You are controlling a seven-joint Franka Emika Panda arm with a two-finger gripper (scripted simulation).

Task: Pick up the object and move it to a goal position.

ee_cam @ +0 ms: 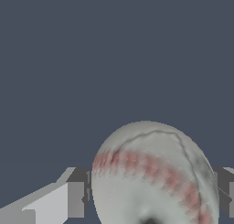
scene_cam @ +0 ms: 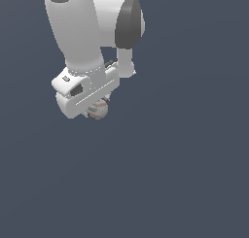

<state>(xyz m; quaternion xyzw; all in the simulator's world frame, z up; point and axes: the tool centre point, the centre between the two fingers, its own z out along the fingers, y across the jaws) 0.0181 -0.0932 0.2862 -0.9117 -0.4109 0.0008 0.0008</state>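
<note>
Ball [ee_cam: 153,177] clamped — between tool [scene_cam: 97,110] fingers.

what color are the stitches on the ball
Red, in a curved band across the off-white ball. The wrist view shows it best.

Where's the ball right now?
The ball sits between the fingers of the tool, under the arm's white hand, upper left in the exterior view. In the wrist view it fills the gap between the fingers.
</note>
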